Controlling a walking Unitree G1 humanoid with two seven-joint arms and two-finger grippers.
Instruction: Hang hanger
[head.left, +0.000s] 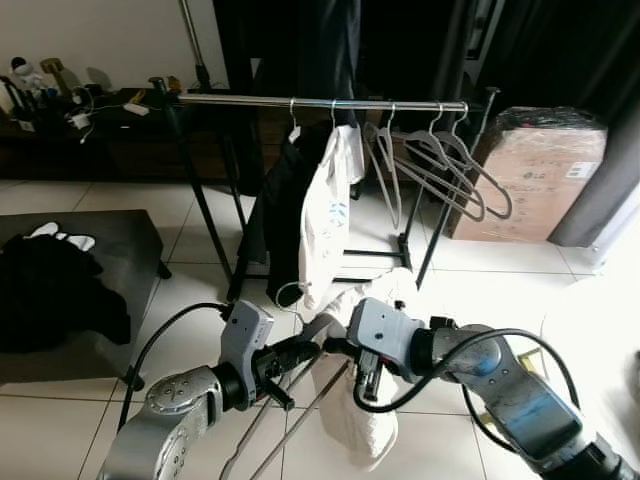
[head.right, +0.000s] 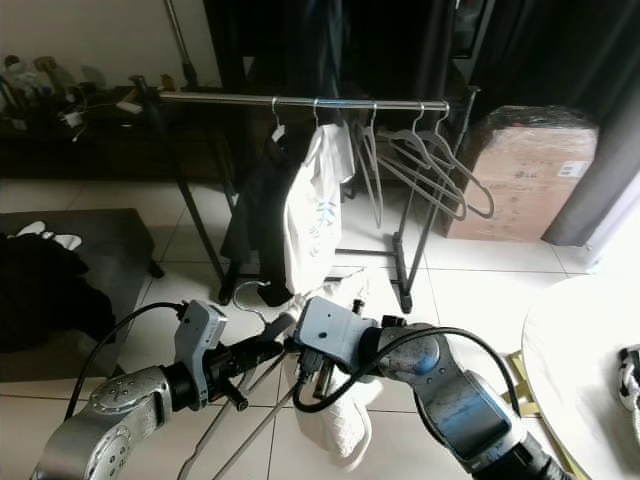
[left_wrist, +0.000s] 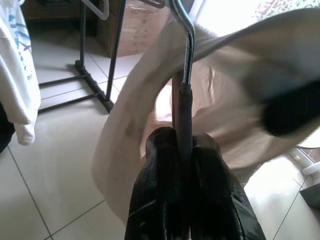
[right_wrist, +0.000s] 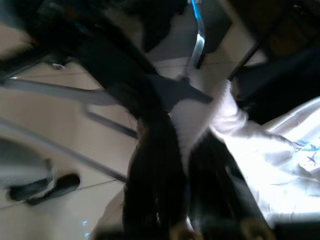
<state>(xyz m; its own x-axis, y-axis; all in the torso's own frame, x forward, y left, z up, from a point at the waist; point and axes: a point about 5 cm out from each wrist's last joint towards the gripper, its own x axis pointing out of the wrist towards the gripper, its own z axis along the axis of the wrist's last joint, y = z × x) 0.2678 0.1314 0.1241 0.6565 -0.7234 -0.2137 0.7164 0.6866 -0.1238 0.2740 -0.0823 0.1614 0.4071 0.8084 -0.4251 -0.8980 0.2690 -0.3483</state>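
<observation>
While left gripper (left_wrist: 185, 165) clamps hanger (left_wrist: 186, 60), right gripper (right_wrist: 185, 165) seemingly pinches white garment (head.left: 355, 420) below crowded rail (head.left: 320, 101).

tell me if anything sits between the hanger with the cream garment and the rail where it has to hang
Nothing solid blocks the way. The hanger, held by the left gripper, sits low before the rail. The rail already carries a white shirt and empty hangers; its left stretch is bare.

Right wrist view smeared by motion blur, right gripper (right_wrist: 187, 165) fingers reduced to dark shapes, grip undetermined, hanger (left_wrist: 186, 75) hook cut off at frame top, shoulders concealed beneath cream garment (left_wrist: 150, 125), shelf clutter (head.left: 60, 95) too small to be identified
</observation>
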